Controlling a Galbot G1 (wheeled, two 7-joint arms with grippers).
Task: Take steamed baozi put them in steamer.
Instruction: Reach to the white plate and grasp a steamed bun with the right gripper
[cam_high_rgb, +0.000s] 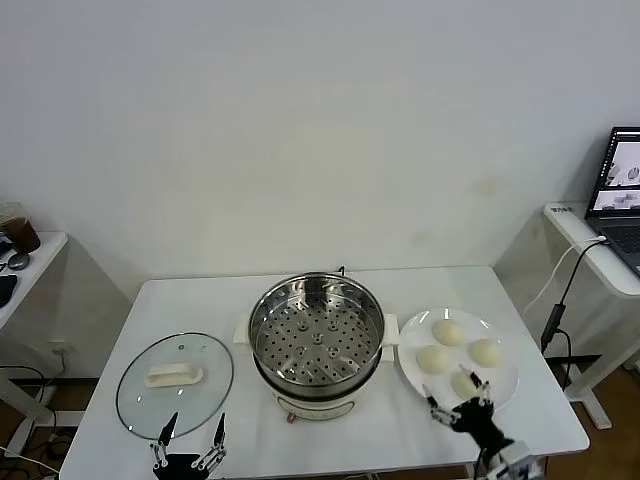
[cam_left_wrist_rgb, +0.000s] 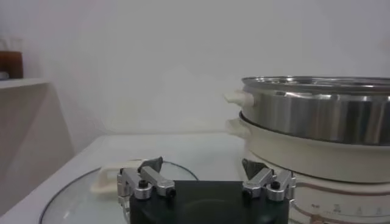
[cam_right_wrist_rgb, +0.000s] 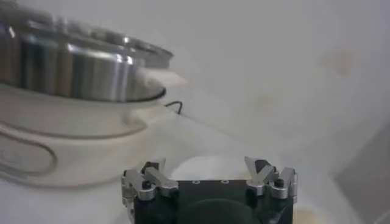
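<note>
**Buns on plate, steamer bare**

Head view: four steamed baozi (cam_high_rgb: 452, 352) on white plate (cam_high_rgb: 505, 385) right of steamer (cam_high_rgb: 316, 331); right gripper (cam_high_rgb: 459, 403) over nearest bun, fingers apart — left gripper (cam_high_rgb: 188, 440) by glass lid (cam_high_rgb: 175, 384), fingers apart.

Left wrist view: lid's rim on tabletop (cam_left_wrist_rgb: 183, 149).

Right wrist view: white plate (cam_right_wrist_rgb: 204, 167) between spread fingers (cam_right_wrist_rgb: 259, 170).

four baozi (cam_high_rgb: 447, 332), one steamer (cam_high_rgb: 316, 335), one lid (cam_high_rgb: 175, 384)

We see a plain white wall (cam_high_rgb: 300, 120) behind our white table (cam_high_rgb: 200, 300). Beyond the table's right edge stands a white desk (cam_high_rgb: 590, 240) carrying an open laptop (cam_high_rgb: 620, 185), with a cable (cam_high_rgb: 560, 290) hanging down. Beyond the left edge, another white side table (cam_high_rgb: 30, 265) holds a dark cup (cam_high_rgb: 18, 232).
</note>
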